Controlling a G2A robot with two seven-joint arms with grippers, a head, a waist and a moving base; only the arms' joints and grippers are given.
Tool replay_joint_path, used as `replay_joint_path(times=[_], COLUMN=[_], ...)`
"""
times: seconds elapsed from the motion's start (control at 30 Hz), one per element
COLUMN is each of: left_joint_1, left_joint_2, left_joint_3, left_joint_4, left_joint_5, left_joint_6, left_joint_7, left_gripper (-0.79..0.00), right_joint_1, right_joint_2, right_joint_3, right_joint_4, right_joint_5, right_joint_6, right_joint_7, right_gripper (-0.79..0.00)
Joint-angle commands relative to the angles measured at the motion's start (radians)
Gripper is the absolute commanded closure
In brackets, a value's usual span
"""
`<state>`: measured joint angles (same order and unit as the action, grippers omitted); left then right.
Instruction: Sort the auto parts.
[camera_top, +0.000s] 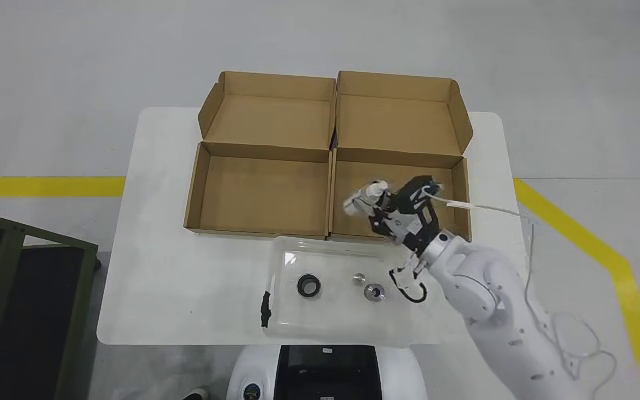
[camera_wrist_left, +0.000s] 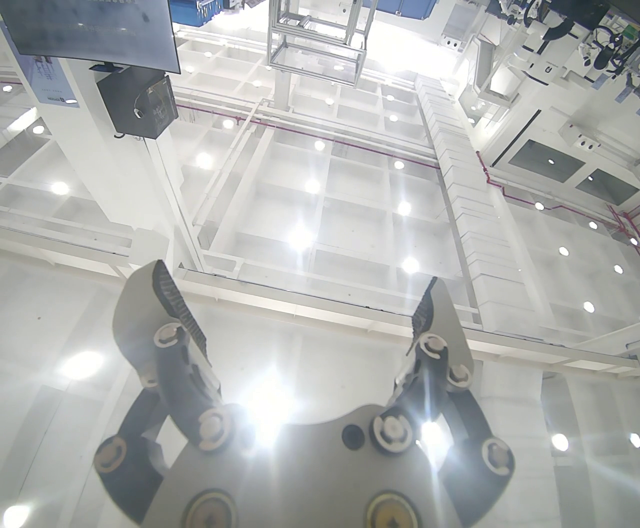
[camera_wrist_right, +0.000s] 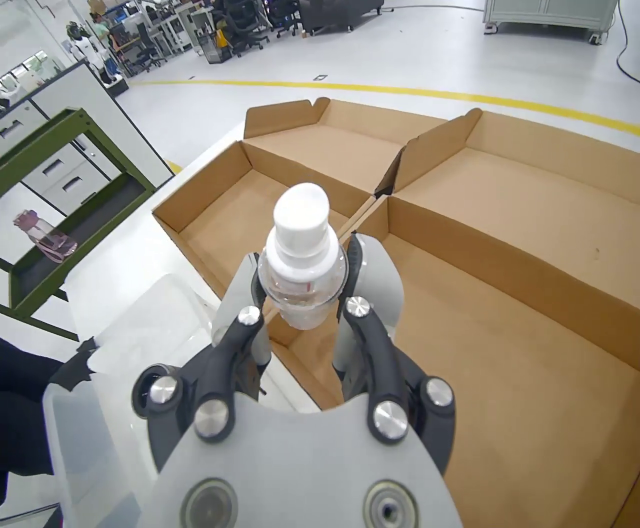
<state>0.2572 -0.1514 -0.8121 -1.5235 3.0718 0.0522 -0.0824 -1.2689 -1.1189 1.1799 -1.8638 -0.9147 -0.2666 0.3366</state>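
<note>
The right gripper (camera_wrist_right: 302, 280) is clamped on a small bottle (camera_wrist_right: 300, 220), with its two fingers pressing the clear body just under the white cap. The bottle sticks out past the fingertips, and the cap end points away from the wrist. Under the gripper lies the near corner of the right box (camera_wrist_right: 500, 240), close to the wall beside the left box (camera_wrist_right: 225, 210). The bottle hangs in the air and touches neither box. Behind the gripper, toward the robot, is the tray (camera_top: 335, 262), with a black ring (camera_top: 309, 286) and a metal part (camera_top: 373, 291) inside.

I judge the bottle to be light, with a thin plastic body that is smooth and round. It can therefore turn or slip between the fingers if pressed weakly, and it can dent if pressed hard. The hold just below the cap seems sensible, because the wider white collar there should stop sliding. A short drop onto cardboard should not break it.

The left gripper (camera_wrist_left: 295, 310) points up at the ceiling, with its fingers wide apart and nothing between them.
</note>
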Motion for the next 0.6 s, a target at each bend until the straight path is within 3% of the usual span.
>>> replay_joint_path(times=[0.0, 0.57], left_joint_1=[0.0, 0.0], left_joint_2=[0.0, 0.0], left_joint_3=[0.0, 0.0], left_joint_4=[0.0, 0.0], left_joint_5=[0.0, 0.0], left_joint_6=[0.0, 0.0], left_joint_7=[0.0, 0.0], left_gripper=[-0.785, -0.785], right_joint_1=[0.031, 0.17], right_joint_2=[-0.005, -0.036], right_joint_3=[-0.022, -0.133], right_joint_4=[0.026, 0.152], right_joint_5=[-0.016, -0.155], right_joint_6=[0.014, 0.104], right_joint_7=[0.017, 0.154], right_gripper=[0.0, 0.0])
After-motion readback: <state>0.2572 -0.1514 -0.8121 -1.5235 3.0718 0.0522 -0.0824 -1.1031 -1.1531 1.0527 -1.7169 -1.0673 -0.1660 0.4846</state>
